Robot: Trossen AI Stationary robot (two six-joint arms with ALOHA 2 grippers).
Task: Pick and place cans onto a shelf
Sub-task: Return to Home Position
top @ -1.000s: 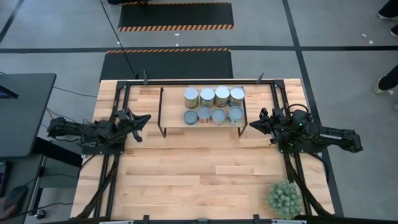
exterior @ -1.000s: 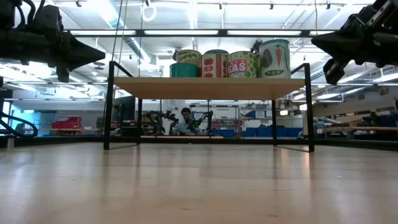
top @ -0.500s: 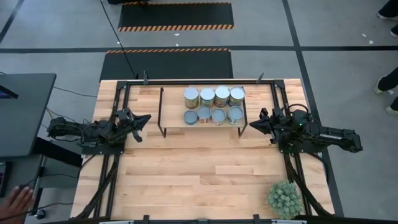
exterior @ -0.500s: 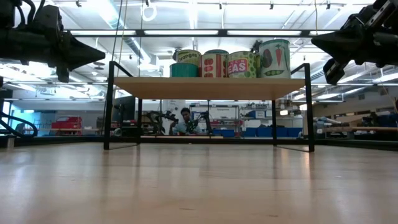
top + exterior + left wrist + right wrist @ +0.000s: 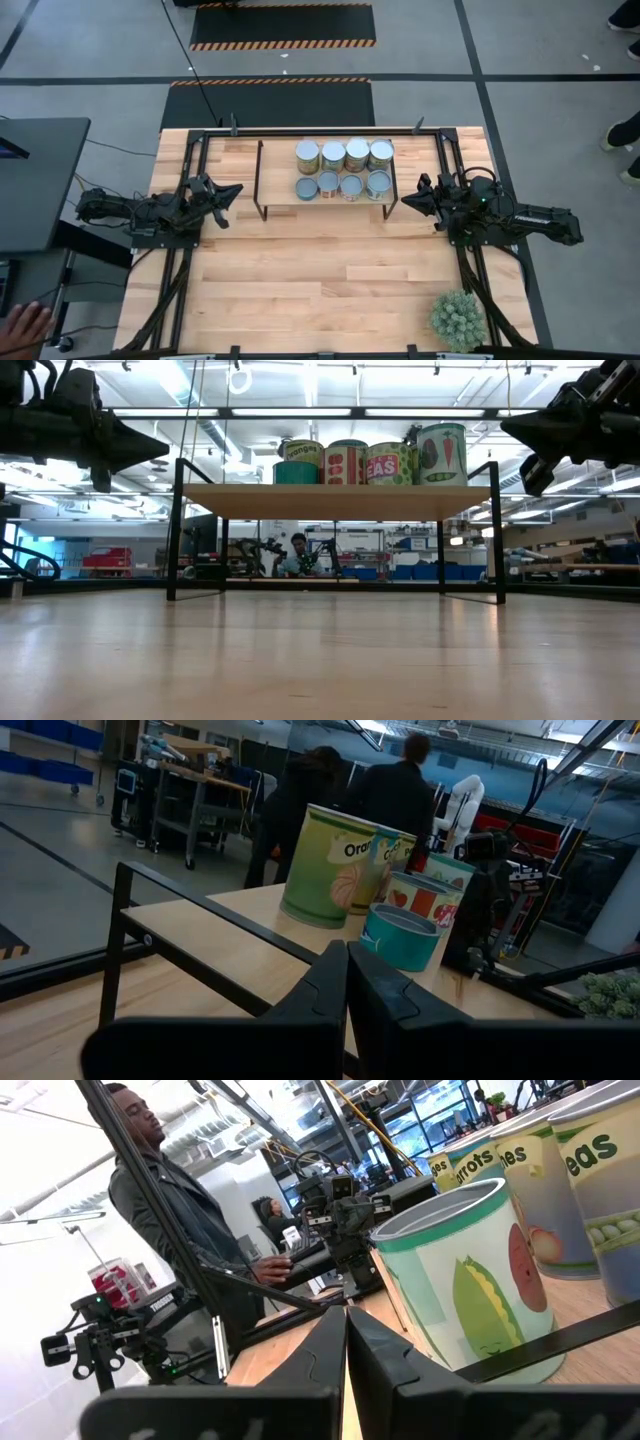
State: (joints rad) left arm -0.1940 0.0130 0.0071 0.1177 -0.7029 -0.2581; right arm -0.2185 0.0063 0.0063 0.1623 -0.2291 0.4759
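Note:
Several cans [image 5: 343, 169] stand upright in two rows on the right part of the shelf [image 5: 280, 180], a low wood board on black legs at the table's far middle; the low view shows the cans [image 5: 370, 460] on the shelf [image 5: 335, 500]. My left gripper [image 5: 238, 189] hovers shut off the shelf's left end, pointing at it. My right gripper [image 5: 405, 200] hovers shut off the shelf's right end. In the wrist views the shut left gripper [image 5: 347, 960] and right gripper [image 5: 346, 1320] face the cans [image 5: 330, 865] [image 5: 465, 1285]. Neither holds anything.
A green spiky potted plant [image 5: 458, 319] stands at the table's near right corner. Black frame rails [image 5: 190, 180] run along the table's sides and far edge. A hand [image 5: 22, 325] shows off the table's near left. People stand in the room beyond [image 5: 395, 790] [image 5: 160, 1190].

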